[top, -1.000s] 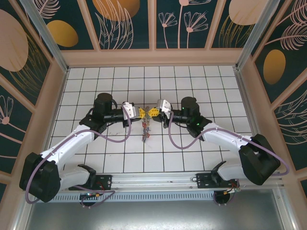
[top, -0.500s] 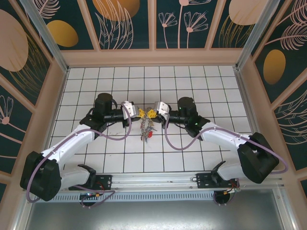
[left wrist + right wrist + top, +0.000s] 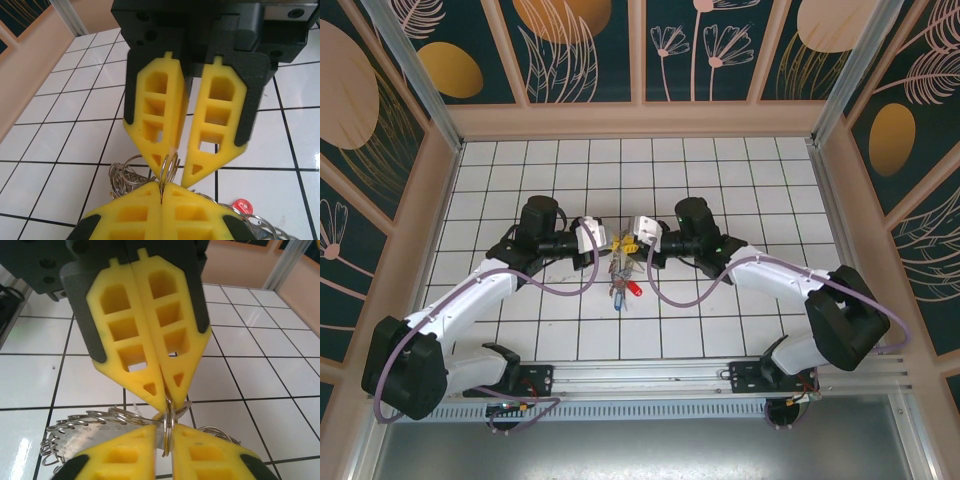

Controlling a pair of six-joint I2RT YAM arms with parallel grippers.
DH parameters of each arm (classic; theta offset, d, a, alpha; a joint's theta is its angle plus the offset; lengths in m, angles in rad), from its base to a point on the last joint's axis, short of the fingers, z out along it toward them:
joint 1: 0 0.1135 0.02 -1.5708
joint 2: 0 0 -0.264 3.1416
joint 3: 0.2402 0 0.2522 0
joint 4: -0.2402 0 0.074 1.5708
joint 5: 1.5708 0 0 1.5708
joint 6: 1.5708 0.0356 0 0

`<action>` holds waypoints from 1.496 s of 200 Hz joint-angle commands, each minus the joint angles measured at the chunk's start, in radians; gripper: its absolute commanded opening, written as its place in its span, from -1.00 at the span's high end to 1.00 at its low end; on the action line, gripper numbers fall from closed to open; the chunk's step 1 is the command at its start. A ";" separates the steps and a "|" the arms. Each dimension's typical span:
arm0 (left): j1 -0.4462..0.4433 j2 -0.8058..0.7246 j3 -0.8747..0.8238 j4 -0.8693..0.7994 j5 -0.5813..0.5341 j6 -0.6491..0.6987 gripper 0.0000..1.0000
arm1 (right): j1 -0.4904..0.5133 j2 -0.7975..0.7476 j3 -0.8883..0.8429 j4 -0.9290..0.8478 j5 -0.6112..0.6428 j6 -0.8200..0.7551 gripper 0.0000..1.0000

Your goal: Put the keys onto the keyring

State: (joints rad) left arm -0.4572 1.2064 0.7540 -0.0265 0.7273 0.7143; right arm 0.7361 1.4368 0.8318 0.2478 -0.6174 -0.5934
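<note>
One keyring [image 3: 165, 175] clamped by left pincer [image 3: 161, 196], right pincer [image 3: 174, 175] ajar

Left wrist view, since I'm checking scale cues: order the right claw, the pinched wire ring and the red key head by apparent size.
1. Right claw: largest by far.
2. Wire ring, seen edge-on.
3. Red key head: smallest, though farther from the camera, so ring versus head is unsure.
</note>
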 commanded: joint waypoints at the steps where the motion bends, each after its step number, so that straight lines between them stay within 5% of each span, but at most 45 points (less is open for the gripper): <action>1: -0.008 -0.005 0.036 0.002 -0.011 0.047 1.00 | 0.014 0.016 0.065 -0.101 -0.011 -0.064 0.63; 106: -0.008 -0.018 0.028 -0.019 -0.040 0.088 1.00 | 0.012 0.046 0.139 -0.194 -0.012 -0.102 0.62; 148: -0.008 -0.020 0.029 -0.016 -0.031 0.080 1.00 | 0.012 0.054 0.139 -0.183 0.000 -0.094 1.00; 267: -0.008 -0.039 -0.029 0.008 -0.057 0.039 0.97 | -0.118 -0.078 -0.047 0.198 -0.182 0.147 1.00; 299: -0.008 -0.028 -0.030 0.056 -0.048 0.008 0.73 | -0.119 -0.073 -0.040 0.193 -0.196 0.146 1.00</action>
State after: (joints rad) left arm -0.4713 1.1751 0.7364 -0.0101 0.6701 0.7551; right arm 0.6289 1.3994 0.7860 0.3531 -0.7658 -0.4644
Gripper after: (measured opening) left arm 0.073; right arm 0.047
